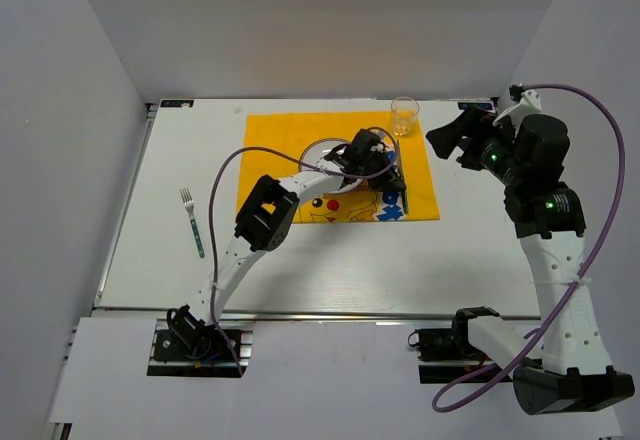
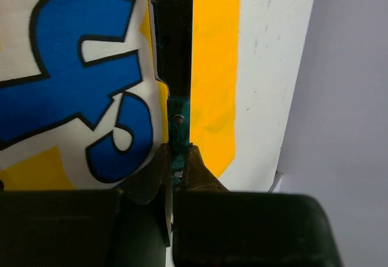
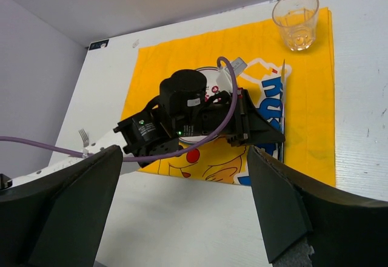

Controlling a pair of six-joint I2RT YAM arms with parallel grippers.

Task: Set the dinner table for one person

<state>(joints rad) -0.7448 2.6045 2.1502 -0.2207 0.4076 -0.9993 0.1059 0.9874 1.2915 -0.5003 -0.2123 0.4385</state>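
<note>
— What are you seeing, going from the left?

— I'm looking at the fork lying on the bare dinner table, outside the yellow placemat, tines pointing to 12 and handle to 6. The plate is sitting mid-mat, partly under my left arm. My left gripper is clamping together on the teal handle of the knife; the wrist view is showing the handle pinched between both fingers.

— And where is the knife lying?

— It's running 12 to 6 along the mat's right-hand strip, tip toward the glass at the mat's 1 o'clock corner. I can't tell whether it's resting flat or hovering just above the cloth. My right gripper is hanging at 3 o'clock of the glass, jaws wide apart, holding nothing.

— What is the next move turning on?

— I'm judging that once I'm letting the knife go, the fork is what's left. It's lying at 9 o'clock of my left gripper, well apart, so the left arm is nearer. Open table is showing between fork and mat, and bare cloth left of the plate. The table's left edge is near the fork, so I'm planning to come down from above, jaws across the handle.
</note>
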